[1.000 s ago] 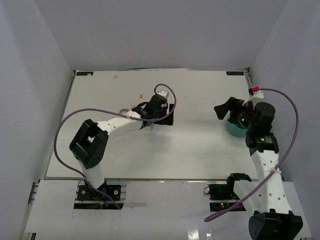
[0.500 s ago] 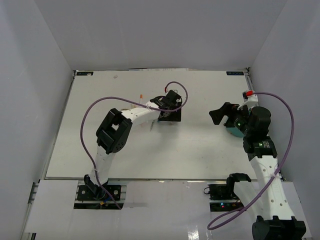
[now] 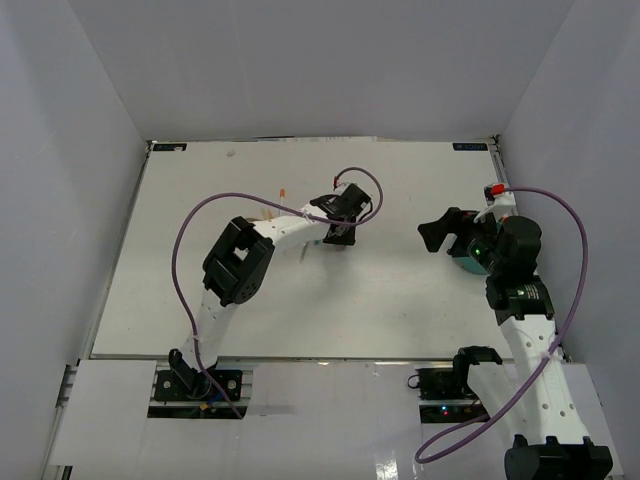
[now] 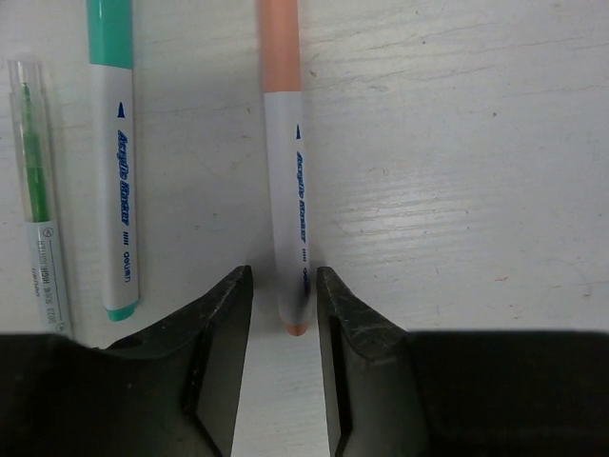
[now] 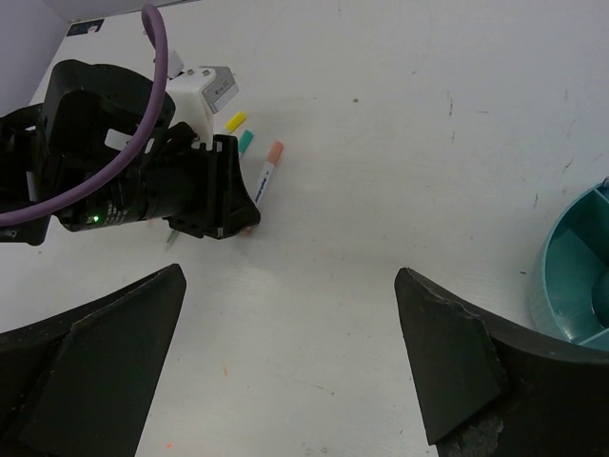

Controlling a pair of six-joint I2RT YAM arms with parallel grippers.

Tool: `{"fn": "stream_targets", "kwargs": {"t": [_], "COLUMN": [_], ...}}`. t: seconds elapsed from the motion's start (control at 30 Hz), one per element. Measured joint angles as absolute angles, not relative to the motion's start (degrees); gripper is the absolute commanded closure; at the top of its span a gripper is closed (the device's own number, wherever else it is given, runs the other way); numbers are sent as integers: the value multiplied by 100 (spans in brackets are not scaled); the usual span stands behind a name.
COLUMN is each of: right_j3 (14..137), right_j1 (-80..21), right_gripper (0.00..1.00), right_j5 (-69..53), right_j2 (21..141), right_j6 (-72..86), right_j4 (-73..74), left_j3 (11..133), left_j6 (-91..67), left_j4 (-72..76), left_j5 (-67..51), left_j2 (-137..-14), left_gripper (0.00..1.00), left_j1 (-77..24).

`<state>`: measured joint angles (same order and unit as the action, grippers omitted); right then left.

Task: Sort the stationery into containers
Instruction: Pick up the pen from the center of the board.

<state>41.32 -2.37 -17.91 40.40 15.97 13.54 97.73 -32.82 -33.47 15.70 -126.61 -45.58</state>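
Running off-frame, the salmon marker [image 4: 285,190] lies between the left fingers [image 4: 217,338].

One marker's [image 4: 284,171] end lies between the left gripper's [image 4: 284,286] fingers, a second marker [image 4: 118,190] alongside, a thin pen [image 4: 38,214] beyond that. The organiser cup [image 3: 462,264] sits well off right, near the table [image 3: 400,300] edge, I think.

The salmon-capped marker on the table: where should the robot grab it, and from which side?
Probably the white barrel near its tail end, coming down from above with jaws across its narrow width. The salmon-capped marker lies flat on the table, so only its long sides are free, and the green-capped marker lies apart, leaving room. The left gripper straddles that end.
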Motion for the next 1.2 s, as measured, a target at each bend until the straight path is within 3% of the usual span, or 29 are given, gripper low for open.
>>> {"fn": "stream_targets", "kwargs": {"t": [0.3, 0.4, 0.73, 0.97, 1.2], "right_j3": [4128, 4128, 4158, 4567, 4923], "right_j1": [-239, -239, -239, -272, -823], "right_gripper": [2, 2, 1, 0, 5], "right_j5": [-1791, -1793, -2001, -2766, -3249], "right_j2": [3972, 3972, 4191, 5009, 5699], "right_j6": [1584, 1586, 1608, 1820, 2073], "right_j4": [1354, 1356, 1380, 1472, 1406], "left_j3": [9793, 9585, 7782, 6300, 5745], "left_j6": [-3181, -3157, -2816, -1815, -679], "left_j4": [-3393, -3232, -2449, -679, 311], "left_j5": [1911, 1968, 1428, 298, -624], "left_j2": [-12696, -12571, -10943, -9172, -8639], "left_gripper": [94, 100, 100, 100, 100], "left_j1": [-4678, -4713, -4821, -4845, -5068]}}
